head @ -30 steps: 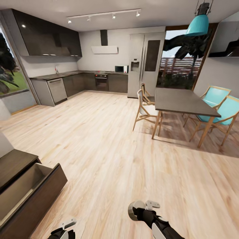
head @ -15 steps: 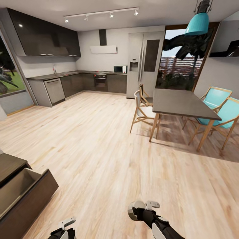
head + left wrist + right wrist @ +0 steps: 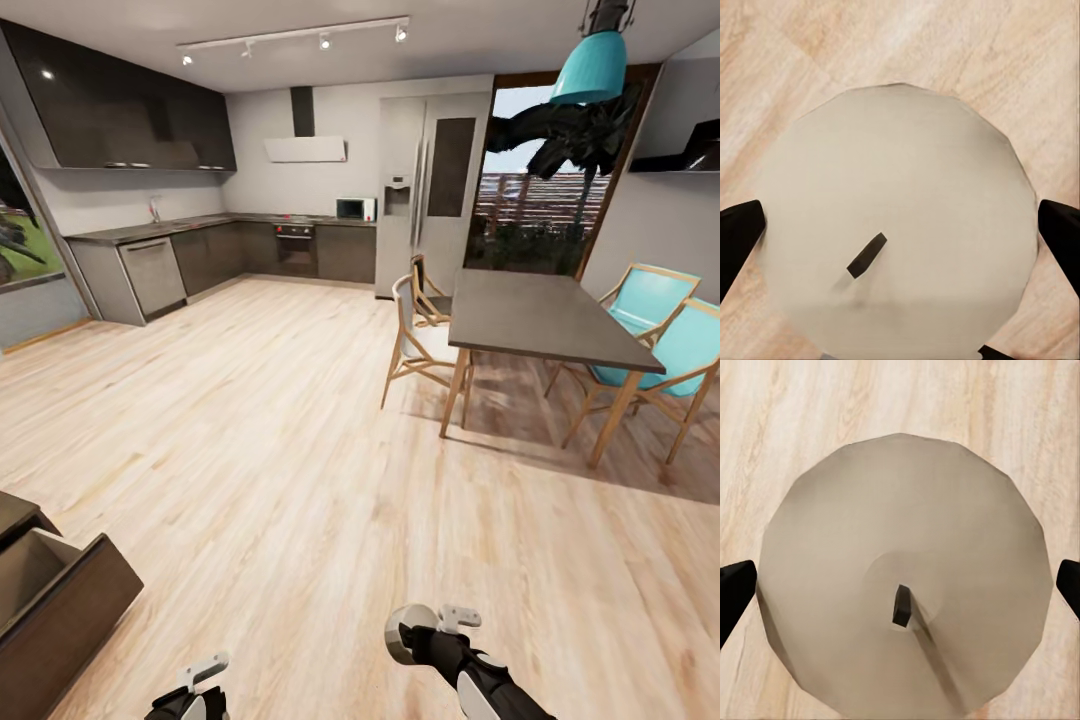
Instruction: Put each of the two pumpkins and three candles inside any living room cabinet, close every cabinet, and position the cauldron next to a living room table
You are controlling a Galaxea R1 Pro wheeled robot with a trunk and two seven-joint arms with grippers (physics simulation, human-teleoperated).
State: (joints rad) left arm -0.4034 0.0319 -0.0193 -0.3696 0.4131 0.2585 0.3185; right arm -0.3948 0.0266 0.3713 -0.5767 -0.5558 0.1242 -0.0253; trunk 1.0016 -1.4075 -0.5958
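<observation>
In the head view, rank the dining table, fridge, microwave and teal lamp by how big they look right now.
1. Dining table and fridge: similar in apparent size, and the table is nearer, so unranked.
2. Teal lamp.
3. Microwave, small and far off.

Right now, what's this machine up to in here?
The robot's left hand grips a candle, and its right hand grips a second candle, both above the wooden floor. The cabinet on its left has a drawer standing open, so these candles aren't stowed yet.
</observation>
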